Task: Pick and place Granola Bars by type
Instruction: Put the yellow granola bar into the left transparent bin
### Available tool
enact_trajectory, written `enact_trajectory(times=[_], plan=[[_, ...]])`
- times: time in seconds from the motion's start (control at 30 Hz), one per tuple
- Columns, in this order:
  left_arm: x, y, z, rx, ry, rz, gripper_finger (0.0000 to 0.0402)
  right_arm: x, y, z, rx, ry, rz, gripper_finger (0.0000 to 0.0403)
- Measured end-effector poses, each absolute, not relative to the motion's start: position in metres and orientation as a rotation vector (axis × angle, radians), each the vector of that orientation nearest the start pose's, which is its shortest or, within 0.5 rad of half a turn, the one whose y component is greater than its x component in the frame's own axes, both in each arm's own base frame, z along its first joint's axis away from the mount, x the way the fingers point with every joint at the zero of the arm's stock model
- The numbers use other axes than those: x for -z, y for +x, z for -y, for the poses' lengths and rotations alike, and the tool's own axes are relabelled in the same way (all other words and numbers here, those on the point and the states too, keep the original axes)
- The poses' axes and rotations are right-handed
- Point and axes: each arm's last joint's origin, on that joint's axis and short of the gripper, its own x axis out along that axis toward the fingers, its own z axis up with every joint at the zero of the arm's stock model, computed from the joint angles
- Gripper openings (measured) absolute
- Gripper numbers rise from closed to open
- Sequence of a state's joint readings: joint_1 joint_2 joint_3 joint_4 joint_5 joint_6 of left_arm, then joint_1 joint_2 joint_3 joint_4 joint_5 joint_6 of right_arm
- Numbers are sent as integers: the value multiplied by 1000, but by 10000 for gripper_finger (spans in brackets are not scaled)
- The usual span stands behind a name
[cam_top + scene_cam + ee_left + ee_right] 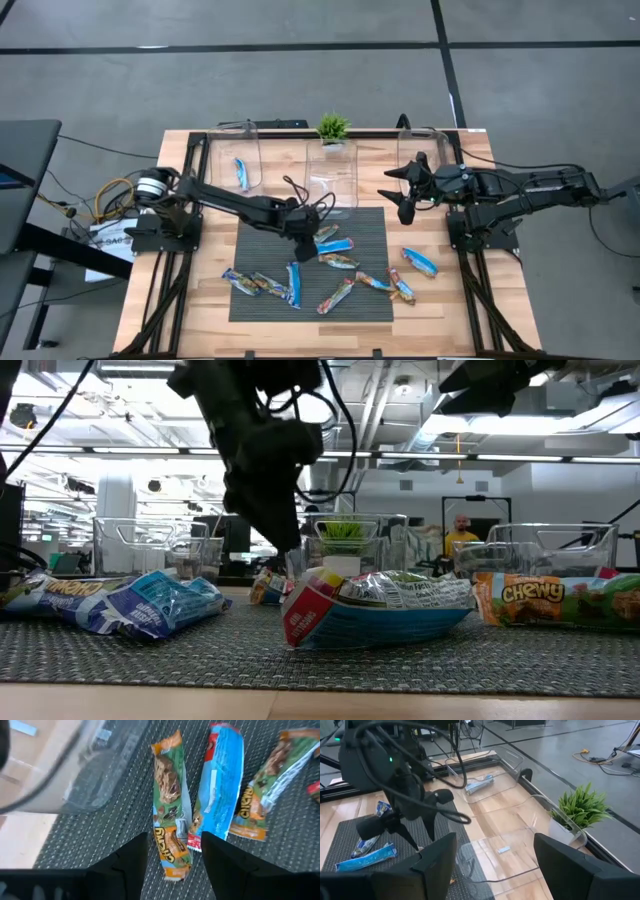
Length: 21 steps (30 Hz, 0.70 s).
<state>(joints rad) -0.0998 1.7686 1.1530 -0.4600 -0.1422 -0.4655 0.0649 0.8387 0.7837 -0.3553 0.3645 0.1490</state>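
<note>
At the far left, a clear tub (240, 165) already holds one blue bar (242, 173), so that bin looks set aside for the blue kind. The left gripper (305, 228) hangs low over the far edge of the dark ribbed mat (255, 250), just in front of the empty middle tub (332, 175). Its fingers are parted with nothing between them, and they straddle the end of an orange-and-green chewy bar (170, 832) lying flat beneath; I judge it is lining up to close on that one. A blue-and-white bar (220, 785) lies right beside it, nearly touching, which could get nudged.

The rest of the granola bars (300, 280) are scattered loose across the near half of the mat, with one blue-and-white bar (420, 262) off the mat's right edge on the bare wood. A small potted plant (333, 128) stands at the far edge behind the middle tub.

The right gripper (400, 192) waits raised over the right side, jaws spread wide and empty, near the third tub (430, 150).

The wooden table (180, 300) sits on grey carpet; beyond it are an open workspace with ceiling lights and a person in yellow (461, 540).
</note>
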Motion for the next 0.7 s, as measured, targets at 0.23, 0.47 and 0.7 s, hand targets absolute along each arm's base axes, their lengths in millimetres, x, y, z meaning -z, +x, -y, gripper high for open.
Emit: enact_trajectory(times=[0.23, 0.47, 0.7], plan=[[-164, 356, 31, -302, -285, -1086, 176, -308, 179, -1, 325, 58, -383, 260], [-149, 360, 32, -310, -281, -1120, 176, -308, 179, -1, 324, 58, -382, 260], [-148, 359, 31, -332, -318, -1126, 133, -308, 179, -1, 324, 58, -382, 260]])
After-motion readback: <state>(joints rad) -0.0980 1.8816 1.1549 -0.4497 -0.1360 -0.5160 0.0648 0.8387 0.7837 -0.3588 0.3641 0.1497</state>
